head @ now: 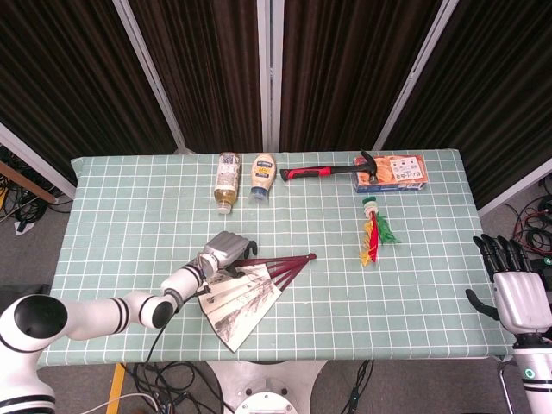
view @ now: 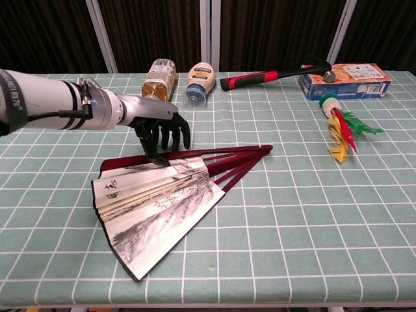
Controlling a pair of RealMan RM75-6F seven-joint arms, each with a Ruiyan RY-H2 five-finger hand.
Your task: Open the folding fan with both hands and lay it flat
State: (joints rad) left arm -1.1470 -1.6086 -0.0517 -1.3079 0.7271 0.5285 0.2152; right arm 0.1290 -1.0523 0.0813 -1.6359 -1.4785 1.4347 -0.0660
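Observation:
The folding fan (head: 241,297) lies partly spread on the green checked table (head: 414,285), with dark red ribs meeting at a pivot on the right and painted paper leaves fanning to the lower left. In the chest view the fan (view: 156,195) shows its upper red guard stick running under my left hand (view: 159,127). That hand hangs fingers-down with the fingers apart, its tips at or just touching the guard stick, holding nothing. From the head view my left hand (head: 226,248) sits at the fan's upper left edge. My right hand (head: 513,289) is off the table's right edge, fingers extended, empty.
Along the far edge lie an amber bottle (head: 228,181), a squeeze bottle of mayonnaise (head: 262,175), a red-handled hammer (head: 328,169) and an orange box (head: 392,172). A feathered shuttlecock (head: 373,233) lies right of the fan.

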